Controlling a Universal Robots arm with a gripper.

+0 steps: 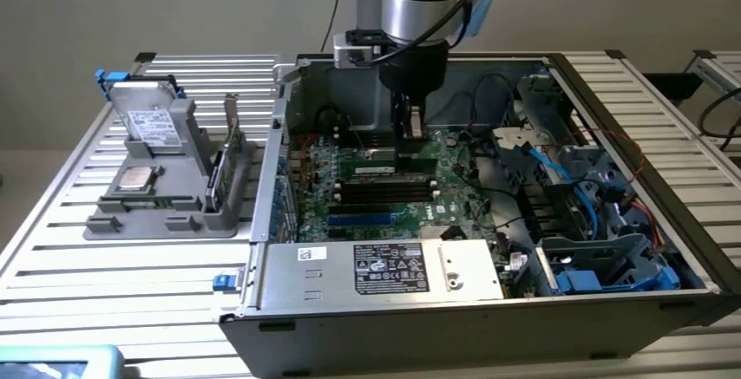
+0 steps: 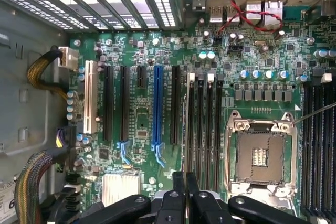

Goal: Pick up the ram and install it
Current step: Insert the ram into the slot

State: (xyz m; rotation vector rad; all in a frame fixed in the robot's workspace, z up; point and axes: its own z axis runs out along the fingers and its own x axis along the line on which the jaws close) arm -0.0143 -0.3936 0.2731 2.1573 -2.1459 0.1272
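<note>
The gripper (image 1: 412, 140) reaches down into the open case (image 1: 347, 310) on the tabletop (image 1: 139, 258). Its fingers are almost together, pinching the thin top edge of the ram (image 1: 373, 169). In the wrist view the gripper (image 2: 185, 192) sits over one end of the ram (image 2: 186, 129). The stick stands on edge in the memory slot on the motherboard (image 2: 142, 124) nearest the long expansion slots. The empty socket (image 2: 260, 156) lies beyond the other memory slots.

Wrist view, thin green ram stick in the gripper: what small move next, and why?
Probably ease straight down. The gripper is shut on the thin green ram stick, which runs edge-on along the black memory slots beside the empty processor socket; seating depth is unclear.
</note>
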